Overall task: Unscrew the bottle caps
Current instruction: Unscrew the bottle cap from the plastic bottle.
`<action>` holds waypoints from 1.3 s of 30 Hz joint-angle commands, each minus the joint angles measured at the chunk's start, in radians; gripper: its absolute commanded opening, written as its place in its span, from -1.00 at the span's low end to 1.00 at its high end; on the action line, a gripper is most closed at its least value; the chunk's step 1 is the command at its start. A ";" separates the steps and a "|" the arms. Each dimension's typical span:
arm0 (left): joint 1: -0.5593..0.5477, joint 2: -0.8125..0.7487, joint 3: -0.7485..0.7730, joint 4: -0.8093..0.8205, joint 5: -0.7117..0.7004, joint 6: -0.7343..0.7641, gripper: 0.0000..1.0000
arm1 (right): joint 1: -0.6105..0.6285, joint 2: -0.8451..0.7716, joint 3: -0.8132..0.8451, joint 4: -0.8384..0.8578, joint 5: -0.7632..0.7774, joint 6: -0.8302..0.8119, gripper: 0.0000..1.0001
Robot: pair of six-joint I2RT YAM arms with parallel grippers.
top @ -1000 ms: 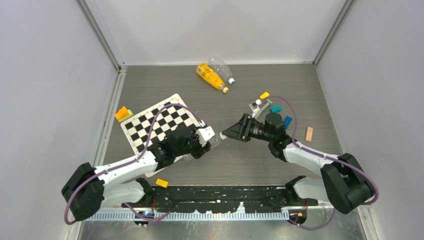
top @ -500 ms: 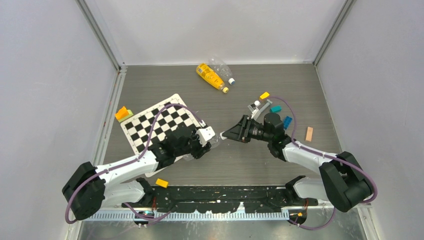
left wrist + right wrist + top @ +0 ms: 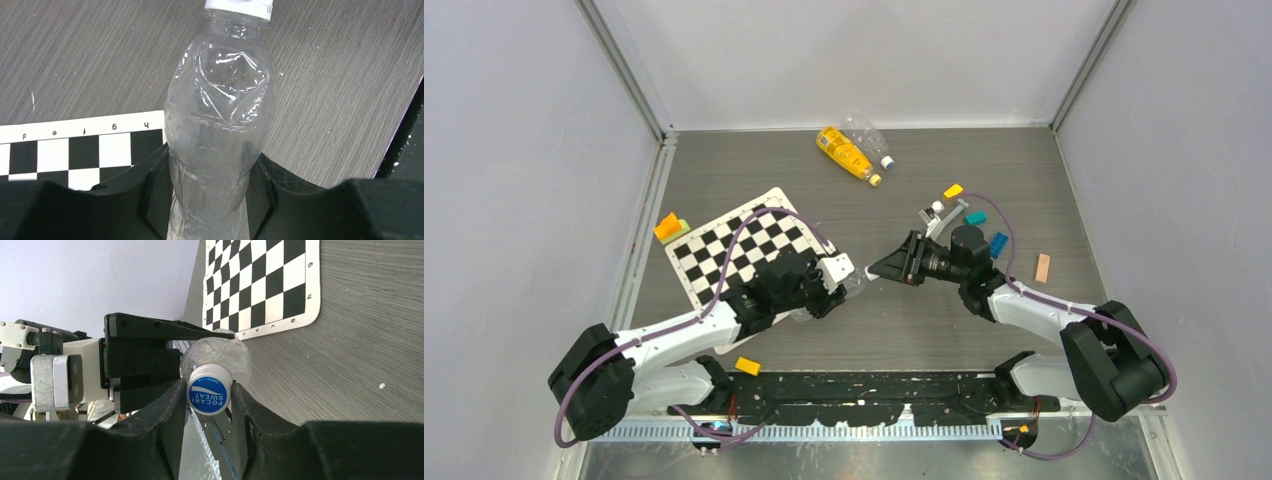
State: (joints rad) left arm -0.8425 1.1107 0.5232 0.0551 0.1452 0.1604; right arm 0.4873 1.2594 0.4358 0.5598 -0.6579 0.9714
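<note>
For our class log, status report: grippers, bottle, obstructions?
Left gripper shut on clear crinkled plastic bottle. Right gripper shut on its white, blue-topped round plastic cap. Nothing blocking; black-and-white chequered board lies beside.

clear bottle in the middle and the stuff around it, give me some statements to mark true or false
1. The left jaws hold the clear bottle by its body. True.
2. Its cap is off. False: it sits on the neck, between the right jaws.
3. A yellow-orange bottle lies at the far side beside a second clear bottle. True.
4. The held bottle rests on the checkerboard. False: it is held past the board's edge.
5. The yellow-orange bottle has a blue cap. False: it has a yellow cap.
</note>
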 commanded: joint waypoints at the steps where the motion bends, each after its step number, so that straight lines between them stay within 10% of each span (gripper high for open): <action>1: -0.004 -0.023 0.019 0.061 0.037 -0.005 -0.67 | 0.006 0.002 0.026 0.075 -0.028 -0.004 -0.42; 8: -0.002 -0.008 0.065 -0.023 0.155 -0.022 -0.65 | 0.017 -0.045 -0.028 0.123 -0.037 -0.073 -0.96; 27: 0.107 0.097 0.189 -0.202 0.828 0.002 -0.63 | 0.118 -0.348 -0.189 0.065 0.029 -0.364 -0.99; 37: 0.111 0.098 0.191 -0.187 0.721 -0.044 -0.62 | 0.119 -0.445 -0.184 -0.001 0.208 -0.377 -0.96; 39: 0.109 0.113 0.206 -0.210 0.579 -0.057 -0.62 | 0.119 -0.453 -0.136 -0.096 0.315 -0.351 -0.49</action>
State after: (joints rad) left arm -0.7132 1.2167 0.6605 -0.1757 0.7776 0.1307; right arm 0.6064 0.8261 0.2306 0.5320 -0.5648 0.6529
